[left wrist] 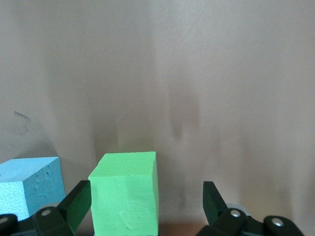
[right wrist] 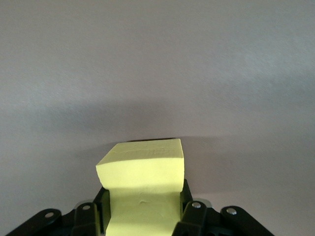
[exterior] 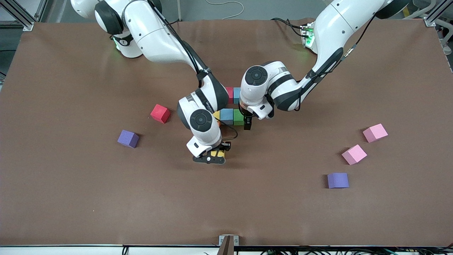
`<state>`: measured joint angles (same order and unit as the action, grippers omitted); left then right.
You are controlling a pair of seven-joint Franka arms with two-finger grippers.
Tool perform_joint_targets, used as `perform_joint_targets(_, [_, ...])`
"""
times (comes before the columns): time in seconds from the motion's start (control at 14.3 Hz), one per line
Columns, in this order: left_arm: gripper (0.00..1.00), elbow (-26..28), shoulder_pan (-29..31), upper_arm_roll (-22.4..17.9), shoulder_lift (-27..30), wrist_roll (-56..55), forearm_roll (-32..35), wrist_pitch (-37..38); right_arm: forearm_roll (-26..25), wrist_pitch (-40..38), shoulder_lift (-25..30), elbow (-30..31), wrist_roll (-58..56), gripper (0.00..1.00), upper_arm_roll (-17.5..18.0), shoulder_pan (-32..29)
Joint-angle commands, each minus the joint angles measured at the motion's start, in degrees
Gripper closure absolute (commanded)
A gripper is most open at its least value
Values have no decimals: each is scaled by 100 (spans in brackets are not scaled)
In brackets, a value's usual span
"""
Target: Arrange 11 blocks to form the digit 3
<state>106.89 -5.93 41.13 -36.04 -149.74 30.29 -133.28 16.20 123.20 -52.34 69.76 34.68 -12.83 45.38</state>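
brown table (exterior: 70, 198) carrying scattered foam cubes and a partly built cluster at its middle. right pincer (exterior: 216, 154) low over the table, just nearer the camera than the cluster, pressed together on a yellow block (right wrist: 142, 194), squeezed visibly narrow between the fingers (right wrist: 88, 216) in the right wrist view. left pincer (left wrist: 147, 204) down at the cluster's end toward the left arm, spread wide around a green block (left wrist: 125, 194), one finger close beside a face of it, the other standing clear of it. a light blue block (left wrist: 29, 184) just beside the green one, toward the right arm's end. in the front view, green (exterior: 238, 117) and light blue (exterior: 227, 116) in one row, with a sliver of another yellow cube (exterior: 216, 115) next to them, mostly hidden by the right arm. farther from the camera, a red-pink cube (exterior: 229, 95) and another light blue cube (exterior: 236, 95) side by side, partly hidden between the two wrists; cannot tell how the rest of the cluster joins. loose cubes well apart from it: a red block (exterior: 160, 113) and a purple block (exterior: 128, 138) toward the right arm's end; two pink blocks (exterior: 375, 132) (exterior: 354, 154) and a second purple block (exterior: 337, 180) toward the left arm's end, the purple one nearest the camera.
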Motion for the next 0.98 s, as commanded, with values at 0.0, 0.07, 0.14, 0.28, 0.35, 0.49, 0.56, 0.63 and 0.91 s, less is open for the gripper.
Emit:
perform_joint_targets(0.0, [0, -203, 30, 44, 89, 119, 144, 276, 138, 116, 478, 704, -163, 100, 141, -30])
perform_joint_targets(0.07, [0, -264, 48, 44, 89, 303, 144, 285, 138, 273, 566, 862, -163, 100, 141, -3])
perform_joint_targets(0.14, [0, -326, 65, 35, 89, 479, 135, 337, 129, 518, 706, 1125, -172, 100, 141, -3])
perform_joint_targets(0.28, [0, -545, 302, 35, 19, 857, 74, 364, 129, 757, 848, 1416, -224, 100, 141, 6])
perform_joint_targets(0.35, [0, -633, 337, 27, 10, 1076, 47, 364, 129, 758, 848, 1426, -224, 100, 141, 14])
perform_joint_targets(0.49, [0, -756, 521, 18, 10, 1594, 47, 417, 121, 758, 848, 1443, -233, 100, 132, 23])
perform_joint_targets(0.56, [0, -827, 609, 18, 10, 1893, 47, 478, 121, 766, 848, 1444, -233, 100, 132, 32])
perform_joint_targets(0.63, [0, -897, 671, 9, 10, 2279, 82, 557, 112, 767, 848, 1452, -233, 100, 132, 32])
perform_joint_targets(0.91, [0, -1222, 777, -228, -8, 3860, 135, 742, 94, 828, 848, 1566, -233, 99, 132, 76])
